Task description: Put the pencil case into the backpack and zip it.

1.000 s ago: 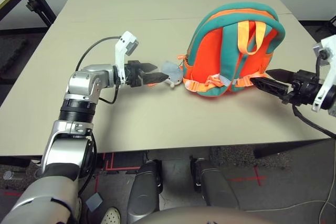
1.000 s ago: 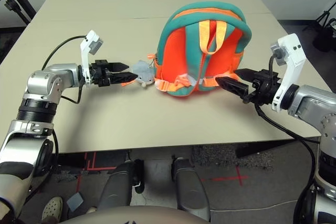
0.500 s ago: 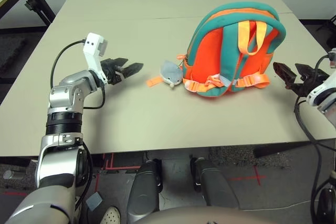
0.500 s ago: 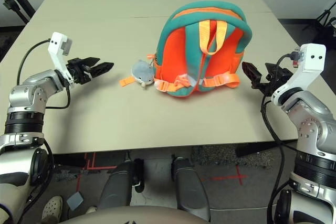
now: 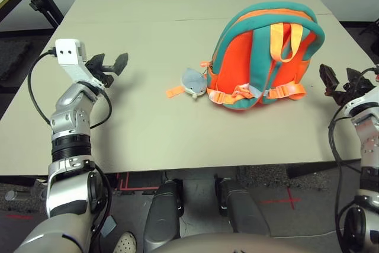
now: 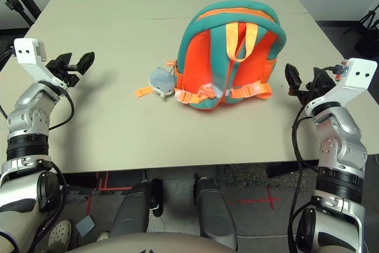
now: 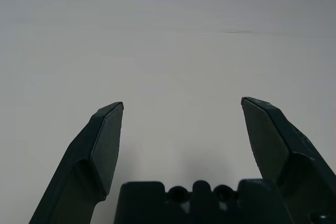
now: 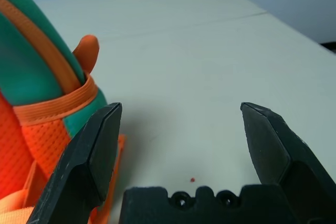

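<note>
The orange backpack (image 5: 260,57) with teal trim stands upright, strap side toward me, right of the table's middle, its edge also in the right wrist view (image 8: 31,77). Its grey plush charm (image 5: 192,82) rests on the table by its left side, with a small orange tag (image 5: 173,92) beside it. My left gripper (image 5: 109,63) hovers open and empty far to the left of the charm, over bare table (image 7: 181,111). My right gripper (image 5: 337,78) stands open and empty just right of the backpack (image 8: 181,111). The pencil case is out of view.
The beige table (image 5: 177,134) has its front edge close to my body and a seam (image 5: 148,22) across it behind the backpack. A black stand (image 5: 35,1) is off the far left corner. Bare tabletop lies left of and behind the backpack.
Both arms have drawn back and outward from the backpack. The left gripper has left the charm and swung far left; the right gripper has moved right, away from the strap side.
</note>
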### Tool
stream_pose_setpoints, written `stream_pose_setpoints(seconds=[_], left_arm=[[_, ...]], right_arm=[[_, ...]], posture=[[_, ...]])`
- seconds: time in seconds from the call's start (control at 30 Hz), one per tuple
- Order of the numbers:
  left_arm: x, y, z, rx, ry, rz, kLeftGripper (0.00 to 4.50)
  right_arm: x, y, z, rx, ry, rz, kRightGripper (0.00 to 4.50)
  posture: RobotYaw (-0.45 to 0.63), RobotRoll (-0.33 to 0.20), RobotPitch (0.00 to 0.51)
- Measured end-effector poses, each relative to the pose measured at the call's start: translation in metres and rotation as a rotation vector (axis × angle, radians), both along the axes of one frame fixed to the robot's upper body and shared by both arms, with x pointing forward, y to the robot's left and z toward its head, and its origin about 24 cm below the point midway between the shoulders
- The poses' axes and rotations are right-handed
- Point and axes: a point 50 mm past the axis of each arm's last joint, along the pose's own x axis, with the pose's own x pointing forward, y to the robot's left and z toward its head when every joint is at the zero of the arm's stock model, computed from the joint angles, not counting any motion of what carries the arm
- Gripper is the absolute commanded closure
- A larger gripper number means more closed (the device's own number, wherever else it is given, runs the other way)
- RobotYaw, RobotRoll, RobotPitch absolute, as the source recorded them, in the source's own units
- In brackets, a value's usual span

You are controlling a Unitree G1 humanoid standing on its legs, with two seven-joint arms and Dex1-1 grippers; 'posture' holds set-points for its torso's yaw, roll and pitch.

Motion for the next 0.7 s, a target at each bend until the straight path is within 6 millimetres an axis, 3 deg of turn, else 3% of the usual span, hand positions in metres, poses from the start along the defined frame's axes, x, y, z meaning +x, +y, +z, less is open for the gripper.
stream_pose_setpoints(seconds=[0.3, 0.7], left_arm=[[-0.014, 0.022, -0.017, 0.026, 0.022, 0.143, 0.00], [-0.018, 0.032, -0.029, 0.023, 0.056, 0.185, 0.00]], right_arm=[[0.002, -0.002, -0.007, -0.017, -0.013, -0.049, 0.01], [0.004, 0.006, -0.014, -0.009, -0.006, -0.045, 0.01]], posture=[[-0.04, 0.000, 0.206], [-0.04, 0.000, 0.186]])
